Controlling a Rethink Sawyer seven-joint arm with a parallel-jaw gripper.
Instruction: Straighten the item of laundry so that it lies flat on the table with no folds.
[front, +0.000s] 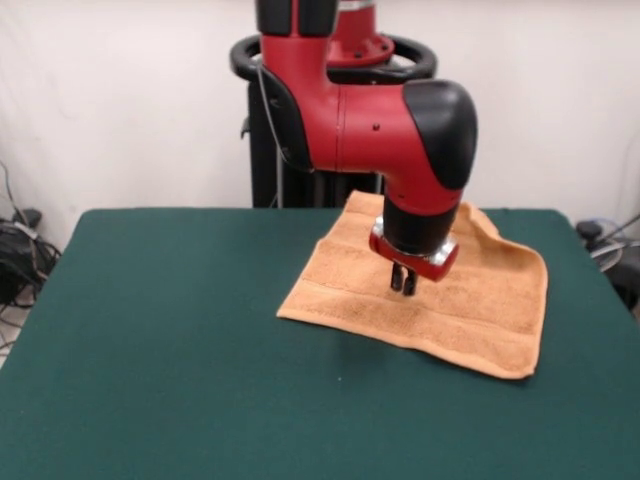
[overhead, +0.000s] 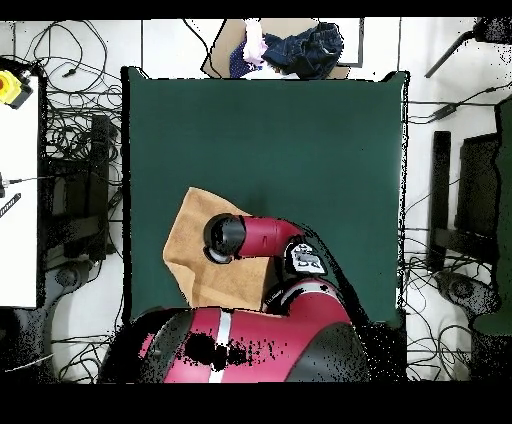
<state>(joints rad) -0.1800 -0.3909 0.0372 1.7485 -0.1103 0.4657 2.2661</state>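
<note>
Across the left part of the front view, only the dark green cloth of the bench is seen. Right of the middle, toward the far side of the bench, the orange-tan towel is spread out, turned at an angle to the bench edges. A woven band is seen running near its close edge, and a raised fold is seen along its far right edge, where the cloth is not flat. Above the towel's middle the red and black arm is brought down, and the gripper is held over the cloth with its two dark fingers drawn close together; whether any cloth is pinched cannot be told. At the far edge of the bench in the overhead view, a pale cloth and a dark bundle of cloth are seen.
</note>
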